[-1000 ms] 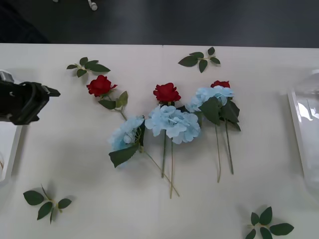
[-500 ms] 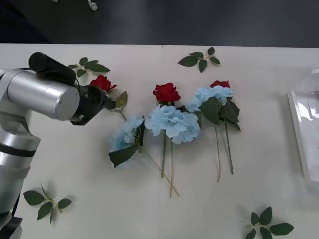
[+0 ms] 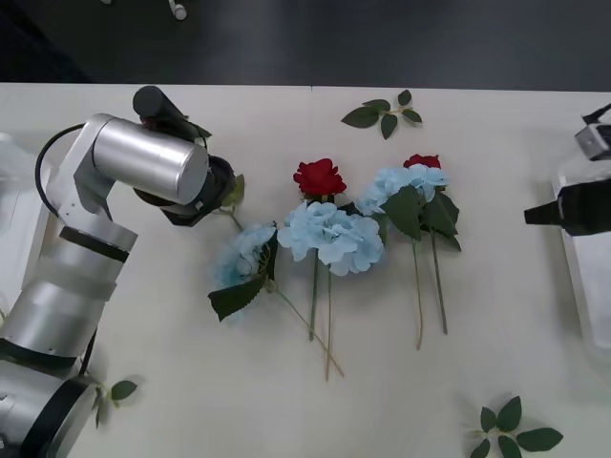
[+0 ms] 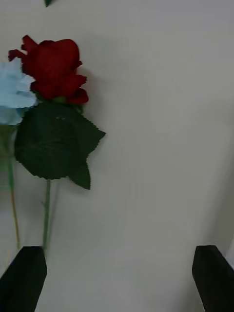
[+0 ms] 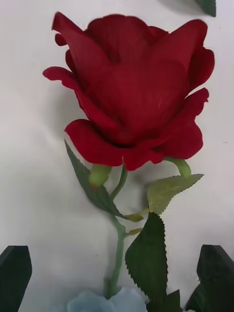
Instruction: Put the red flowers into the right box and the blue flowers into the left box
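My left gripper (image 5: pixel 117 280) hangs spread wide over a red rose (image 5: pixel 134 87) at about ten o'clock on the white table (image 3: pixel 286 401), with serrated leaves and a pale blue hydrangea cluster (image 3: pixel 243 253) crowding its thin stem. My right gripper (image 4: pixel 117 280), also spread and holding nothing, sits at three o'clock above the right box (image 3: pixel 584 277), a thin-rimmed white tray. More fluffy blue flowers (image 3: pixel 329 234) and tight red flowers (image 3: pixel 319 176) lie tangled mid-table; loose leaf sprigs (image 3: pixel 382 113) are scattered around.
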